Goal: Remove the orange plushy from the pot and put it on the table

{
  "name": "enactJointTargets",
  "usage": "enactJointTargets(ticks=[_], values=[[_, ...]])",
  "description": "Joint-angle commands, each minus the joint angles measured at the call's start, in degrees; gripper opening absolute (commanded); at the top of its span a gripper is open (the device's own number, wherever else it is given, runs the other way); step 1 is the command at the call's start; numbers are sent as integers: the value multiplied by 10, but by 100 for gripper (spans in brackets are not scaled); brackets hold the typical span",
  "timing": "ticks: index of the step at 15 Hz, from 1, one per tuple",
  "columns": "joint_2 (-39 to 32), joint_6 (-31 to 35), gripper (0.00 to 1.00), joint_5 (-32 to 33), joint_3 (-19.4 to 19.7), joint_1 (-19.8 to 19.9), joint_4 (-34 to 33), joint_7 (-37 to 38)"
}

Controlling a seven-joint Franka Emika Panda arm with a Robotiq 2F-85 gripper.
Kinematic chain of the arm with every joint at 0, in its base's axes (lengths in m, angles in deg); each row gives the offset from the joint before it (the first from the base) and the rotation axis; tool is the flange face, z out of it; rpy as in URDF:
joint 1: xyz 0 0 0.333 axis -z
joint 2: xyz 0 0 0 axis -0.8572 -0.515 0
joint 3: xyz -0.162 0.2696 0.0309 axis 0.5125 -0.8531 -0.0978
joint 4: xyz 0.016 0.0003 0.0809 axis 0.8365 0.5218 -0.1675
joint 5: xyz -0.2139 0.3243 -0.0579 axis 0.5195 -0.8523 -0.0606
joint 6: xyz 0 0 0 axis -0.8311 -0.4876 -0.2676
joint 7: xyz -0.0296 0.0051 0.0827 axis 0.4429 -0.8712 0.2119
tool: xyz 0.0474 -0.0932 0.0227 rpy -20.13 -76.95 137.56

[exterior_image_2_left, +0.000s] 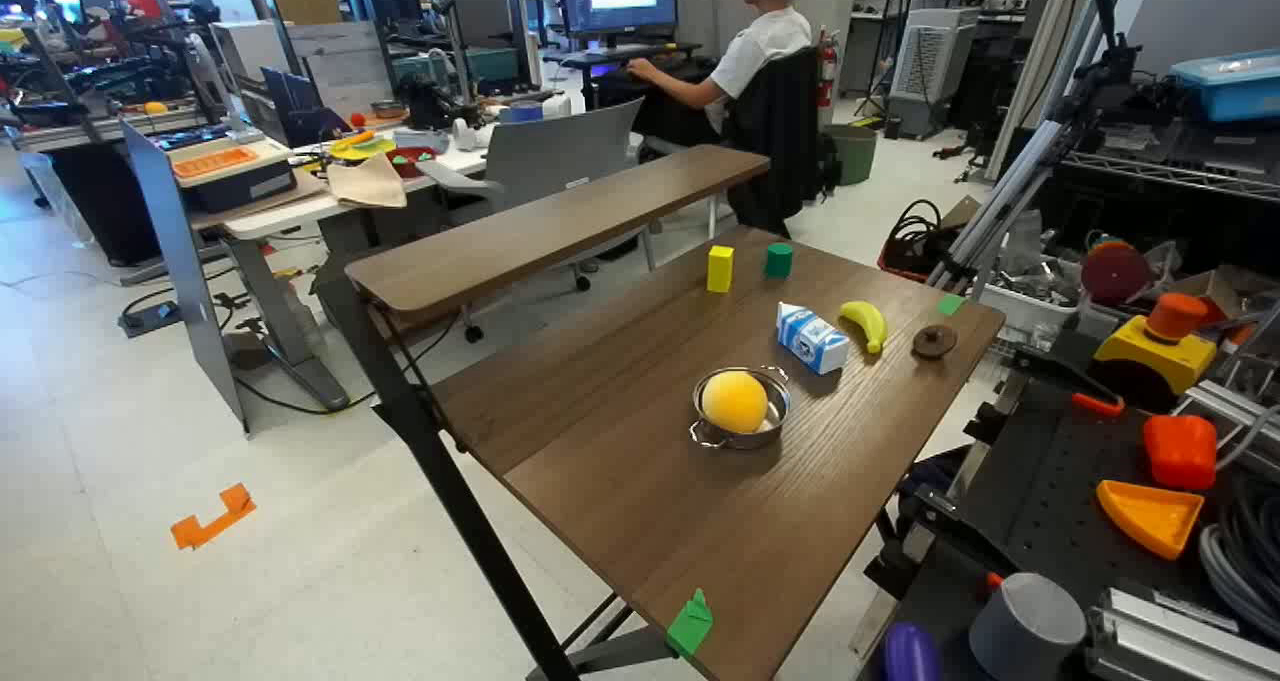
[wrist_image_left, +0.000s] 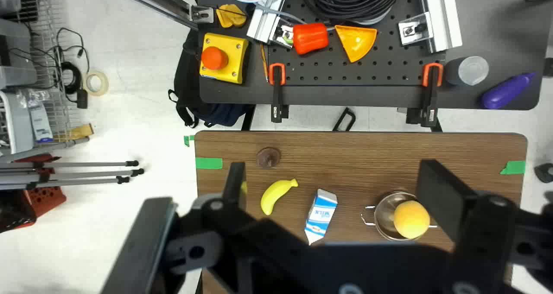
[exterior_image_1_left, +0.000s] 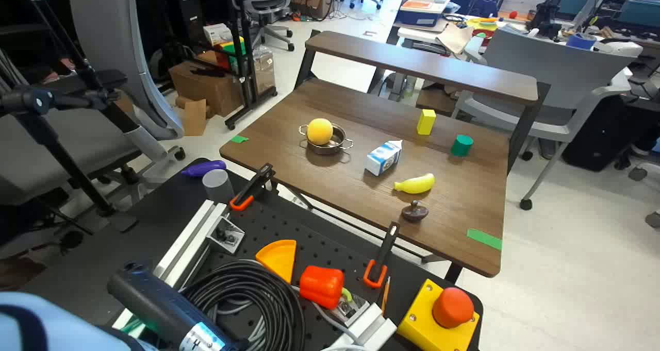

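Got small round yellow-orange soft plushy (exterior_image_1_left: 319,131) in shallow round two-handled silver metal pot (exterior_image_1_left: 325,150), per both exterior views and wrist view. Sits off-centre, bulging above the rim. Seeing black two-finger gripper (wrist_image_left: 332,173) in wrist view: released, spread wide, hanging well above large rectangular dark brown wooden table (exterior_image_2_left: 640,471). From there, seeing plushy and pot framed between the jaws, closer to one than the other. On same table: white-and-blue milk carton (exterior_image_1_left: 384,157) on its side, between pot and curved yellow banana-shaped toy (wrist_image_left: 276,194). Near that toy, by the long edge facing black perforated workbench (exterior_image_1_left: 340,243): dark brown round object (exterior_image_2_left: 935,341) with a stub on top, can't tell material. Over toward raised brown wooden shelf (exterior_image_1_left: 423,64): upright yellow rectangular block (exterior_image_1_left: 426,122) near standing dark green cylinder (exterior_image_1_left: 462,145). Bits of bright green tape (exterior_image_1_left: 484,238) at both short ends. On workbench: red-orange pepper-shaped toy (exterior_image_1_left: 322,286), just beside orange-yellow wedge-shaped tray (exterior_image_1_left: 281,255); at one corner, yellow box (exterior_image_1_left: 428,322) with round red-orange button (exterior_image_1_left: 454,307) on top; toward far end, purple elongated toy (exterior_image_1_left: 203,168) beside grey cylinder (exterior_image_1_left: 218,185). Also there: coil of black cable (exterior_image_1_left: 281,299), two black-and-orange clamps (exterior_image_1_left: 256,185) along the edge facing table.
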Motion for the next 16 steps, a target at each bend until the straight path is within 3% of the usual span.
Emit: enactJointTargets(ticks=[1,6,11,16], values=[[-1,-2,100,3,6,-8,-2,3],[-5,-4,100,2,5,-9,-4,3],[-58,-8,100,-27,0,-24,-20,9],[-146,-4,100,-127,5,-38,-34,20]])
